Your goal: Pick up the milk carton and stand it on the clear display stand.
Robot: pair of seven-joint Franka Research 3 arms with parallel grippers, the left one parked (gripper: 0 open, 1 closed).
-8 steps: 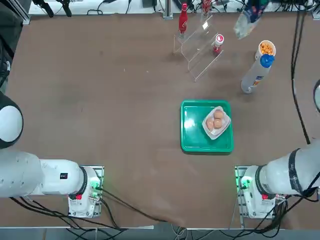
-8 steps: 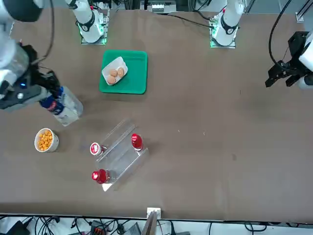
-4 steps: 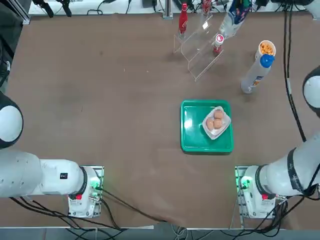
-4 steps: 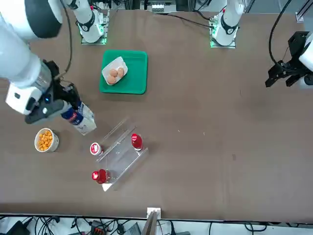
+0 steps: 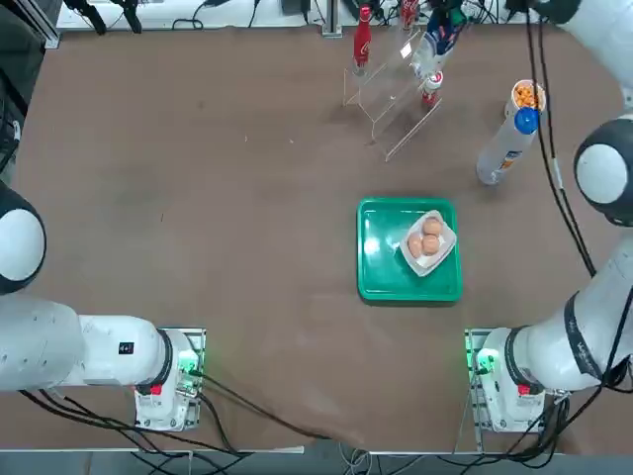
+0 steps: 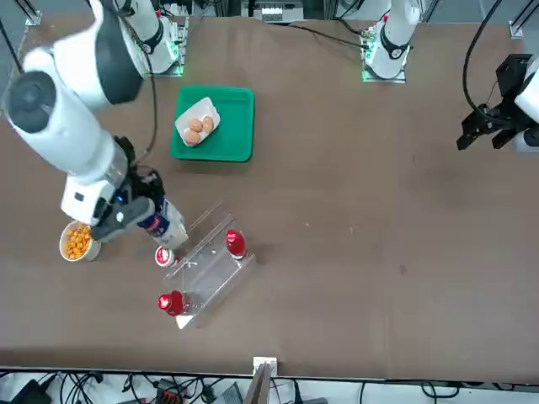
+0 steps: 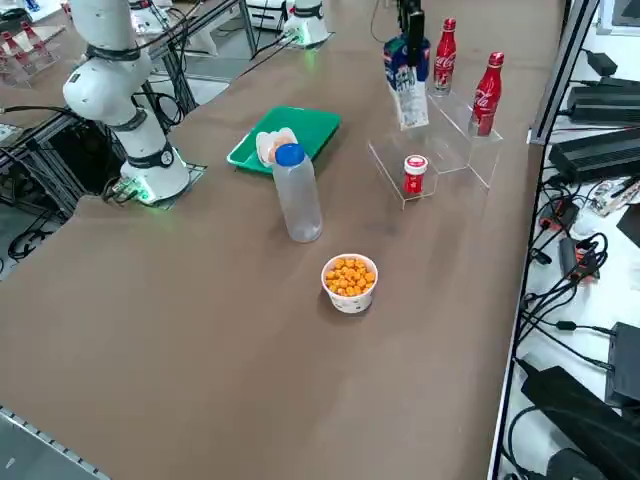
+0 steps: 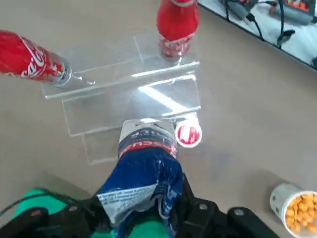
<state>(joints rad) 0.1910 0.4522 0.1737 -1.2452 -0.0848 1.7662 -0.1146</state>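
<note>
The milk carton [image 5: 435,45], white with a crumpled dark blue top [image 8: 143,173], hangs tilted in the air with my right gripper [image 6: 139,215] shut on its blue upper part. The carton's white base [image 6: 173,231] hovers over the near end of the clear display stand [image 5: 391,94], a see-through stepped riser [image 8: 133,99]. That base is just beside a small red can [image 8: 188,134] standing by the stand's lowest step. Two slim red cola bottles [image 7: 446,45] [image 7: 488,80] stand on the riser's upper steps.
A tall white blue-capped bottle [image 5: 506,143] and a cup of orange snacks [image 5: 526,96] stand to the right of the stand. A green tray [image 5: 381,257] holding a dish of eggs [image 5: 427,239] lies nearer the arm bases.
My right arm has carried the carton from beside the snack cup leftward in the top view, to just over the display stand by the red can.
</note>
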